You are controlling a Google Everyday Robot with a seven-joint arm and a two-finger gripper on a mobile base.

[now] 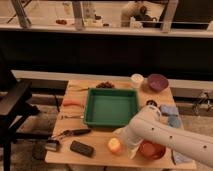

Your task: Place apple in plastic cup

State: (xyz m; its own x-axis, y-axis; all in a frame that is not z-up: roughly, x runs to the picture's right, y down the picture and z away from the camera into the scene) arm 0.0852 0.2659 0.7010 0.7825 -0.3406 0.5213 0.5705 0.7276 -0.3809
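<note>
Near the front edge of the table (100,159), right of a flat black object (81,148), the apple (114,145) rests on the tabletop in front of the green tray (111,106). The gripper (128,146) hangs immediately to the apple's right, jaws spread wide and holding nothing. The red bowl (151,149) sits just beyond it.

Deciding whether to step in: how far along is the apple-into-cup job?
Done: nothing; the small yellow-orange apple lies on the wooden table. In hand: the open gripper hangs beside it, not holding it. Left: grasp, lift, drop into the clear plastic cup, which I cannot spot here.
</note>
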